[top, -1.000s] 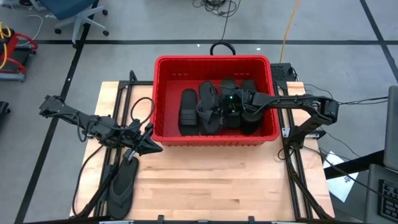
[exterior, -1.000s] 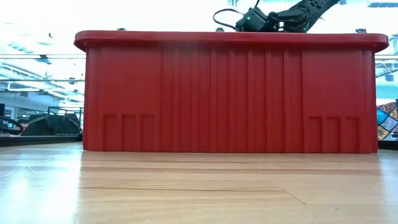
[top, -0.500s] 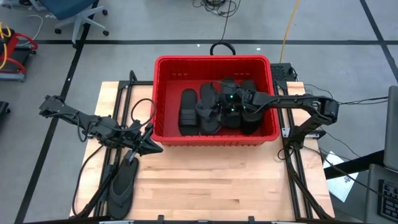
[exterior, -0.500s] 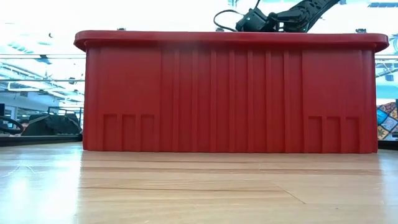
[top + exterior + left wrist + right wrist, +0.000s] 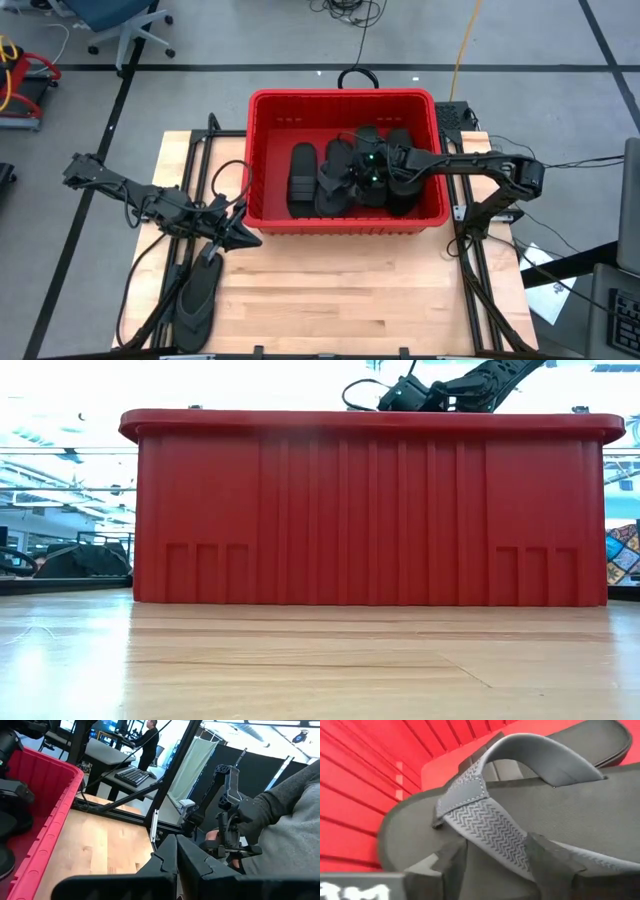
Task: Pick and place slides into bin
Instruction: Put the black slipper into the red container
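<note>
The red bin [image 5: 340,96] stands at the table's far middle and holds several black slides [image 5: 303,180]. My right gripper [image 5: 352,172] reaches into it from the right and is part open at a black thong-strap flip-flop [image 5: 333,185]. Another black flip-flop [image 5: 200,290] lies sole-down at the table's near left corner. My left gripper [image 5: 243,236] is shut and empty, just beyond that flip-flop and in front of the bin's near left corner. The low view shows only the bin's near wall [image 5: 370,510] and my right arm above the rim. My right gripper [image 5: 495,855] has one herringbone-ribbed arm of the flip-flop's thong strap [image 5: 490,827] between its two fingers [image 5: 547,862]. The fingers lie across the strap. The flip-flop lies tilted among the other slides inside the bin.
The bin's walls [image 5: 360,780] stand close around my right gripper. Bare wood lies in front of the bin [image 5: 350,290]. In the left wrist view a person's grey sleeve [image 5: 295,825] shows beyond the table, and another person stands far off. Metal frame rails run along both table sides.
My right gripper has shifted a little toward the table's left inside the bin, and has opened wider at the flip-flop. The flip-flop has turned slightly, its far end swinging toward the gripper.
</note>
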Robot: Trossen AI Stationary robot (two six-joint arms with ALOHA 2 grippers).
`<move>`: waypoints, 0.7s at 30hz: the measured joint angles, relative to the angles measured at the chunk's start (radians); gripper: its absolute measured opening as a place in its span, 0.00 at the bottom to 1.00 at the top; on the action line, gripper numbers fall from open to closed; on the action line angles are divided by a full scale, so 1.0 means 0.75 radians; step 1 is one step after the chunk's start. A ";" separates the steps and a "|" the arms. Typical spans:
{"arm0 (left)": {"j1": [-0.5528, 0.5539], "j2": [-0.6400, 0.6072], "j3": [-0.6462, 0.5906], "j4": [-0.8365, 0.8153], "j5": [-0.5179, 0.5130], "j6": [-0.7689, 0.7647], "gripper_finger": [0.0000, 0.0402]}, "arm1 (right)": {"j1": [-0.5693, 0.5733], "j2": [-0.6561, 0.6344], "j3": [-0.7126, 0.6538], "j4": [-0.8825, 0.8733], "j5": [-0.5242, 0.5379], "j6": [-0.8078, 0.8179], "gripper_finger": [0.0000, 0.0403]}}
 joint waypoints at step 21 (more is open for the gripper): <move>0.000 0.000 0.001 -0.003 0.041 -0.032 0.00 | 0.001 -0.130 -0.002 -0.039 -0.060 -0.078 0.56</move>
